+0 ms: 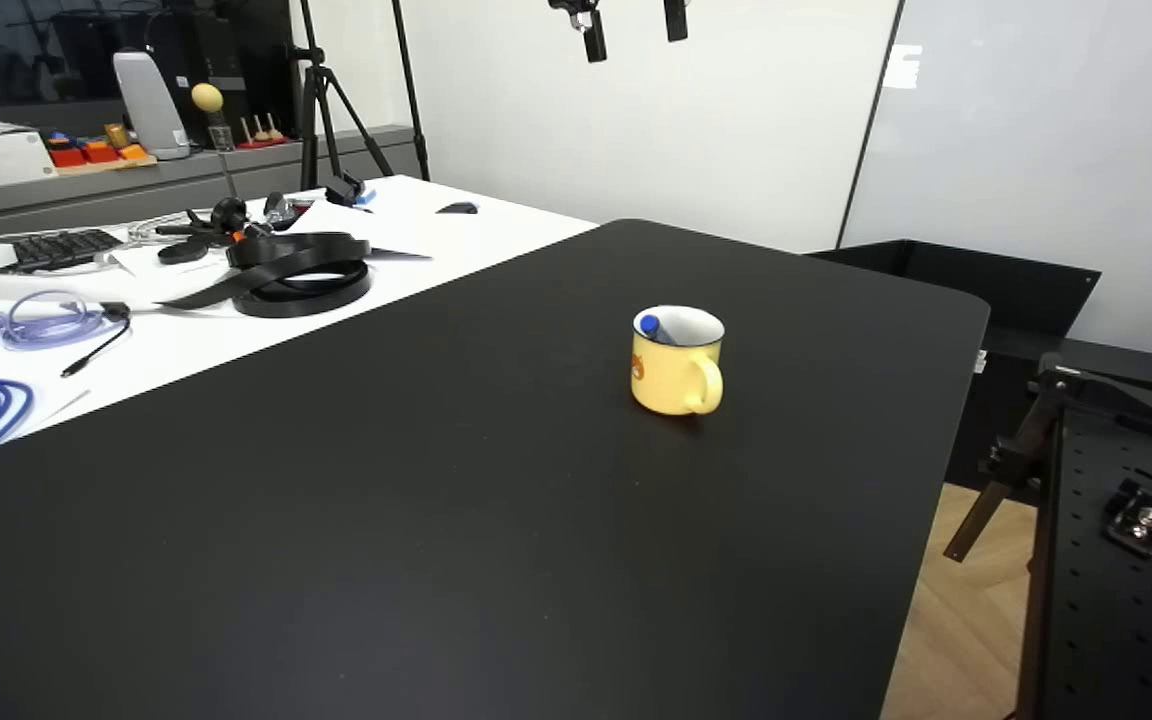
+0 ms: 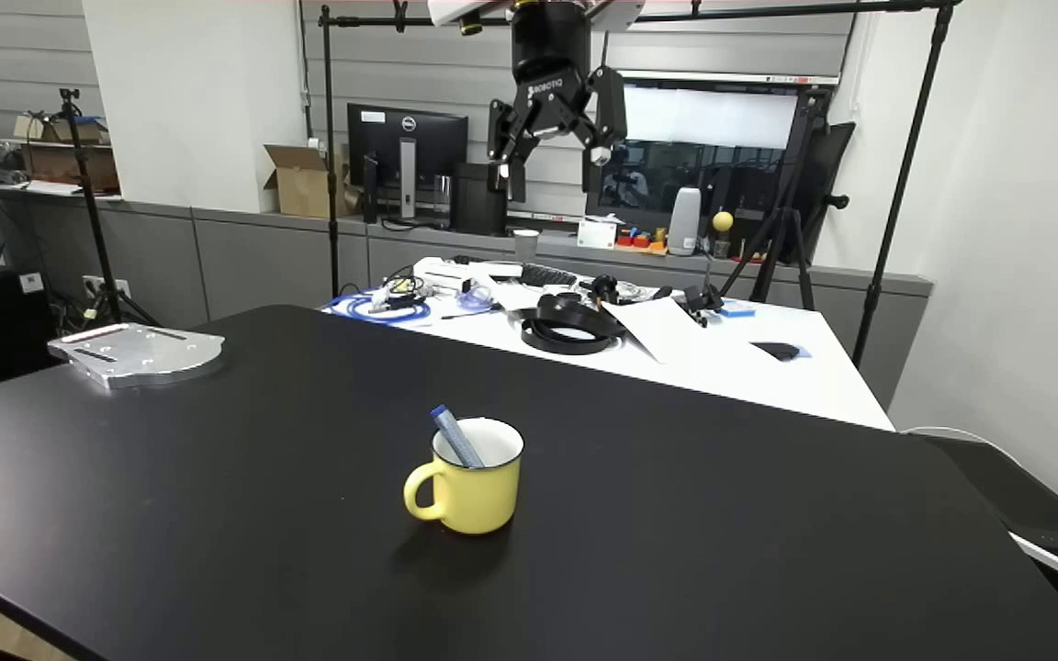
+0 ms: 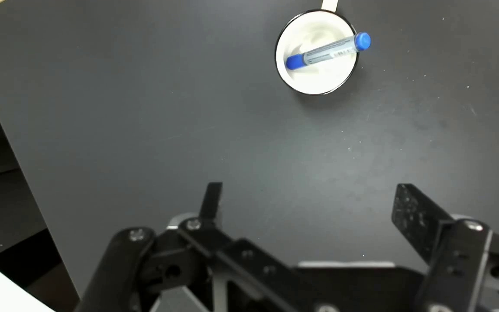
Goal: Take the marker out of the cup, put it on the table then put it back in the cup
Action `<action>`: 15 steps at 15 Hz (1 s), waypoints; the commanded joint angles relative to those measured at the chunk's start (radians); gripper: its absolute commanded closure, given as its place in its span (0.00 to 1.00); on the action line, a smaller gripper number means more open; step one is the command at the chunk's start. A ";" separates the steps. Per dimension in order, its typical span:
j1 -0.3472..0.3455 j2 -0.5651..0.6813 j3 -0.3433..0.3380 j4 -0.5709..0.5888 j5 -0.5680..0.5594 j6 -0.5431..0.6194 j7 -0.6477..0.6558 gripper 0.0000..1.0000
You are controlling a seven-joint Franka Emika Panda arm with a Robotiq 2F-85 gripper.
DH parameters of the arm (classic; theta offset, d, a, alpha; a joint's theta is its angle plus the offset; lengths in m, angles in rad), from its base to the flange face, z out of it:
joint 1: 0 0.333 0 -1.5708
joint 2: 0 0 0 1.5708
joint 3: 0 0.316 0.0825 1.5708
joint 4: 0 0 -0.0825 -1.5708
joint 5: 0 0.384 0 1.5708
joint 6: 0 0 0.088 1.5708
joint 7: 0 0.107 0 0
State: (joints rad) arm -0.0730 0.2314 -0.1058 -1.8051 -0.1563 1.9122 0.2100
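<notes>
The yellow cup (image 1: 671, 382) stands upright on the black table (image 1: 386, 500); it shows too in an exterior view (image 2: 478, 503) and, from above, in the wrist view (image 3: 314, 82). The marker (image 2: 458, 439) leans inside the cup with its blue end above the rim. In the wrist view the marker (image 3: 329, 51) lies slantwise across the cup's opening, its blue end over the right rim. The cup's handle is at the top edge there. My gripper (image 3: 310, 190) is open and empty. It hangs high above the table in both exterior views (image 2: 553, 186) (image 1: 636, 45), apart from the cup.
A white table (image 2: 722, 367) with cables, black straps (image 2: 566, 326) and paper adjoins the black table. A silver metal plate (image 2: 139, 356) lies at a far corner of the black table. A black perforated surface (image 1: 1136, 620) stands beside the table's edge.
</notes>
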 commanded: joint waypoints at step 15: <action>0.026 -0.043 0.056 -0.335 0.023 0.345 -0.162 0.00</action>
State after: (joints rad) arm -0.0513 0.2321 -0.0689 -2.0147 -0.1560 2.1754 0.1199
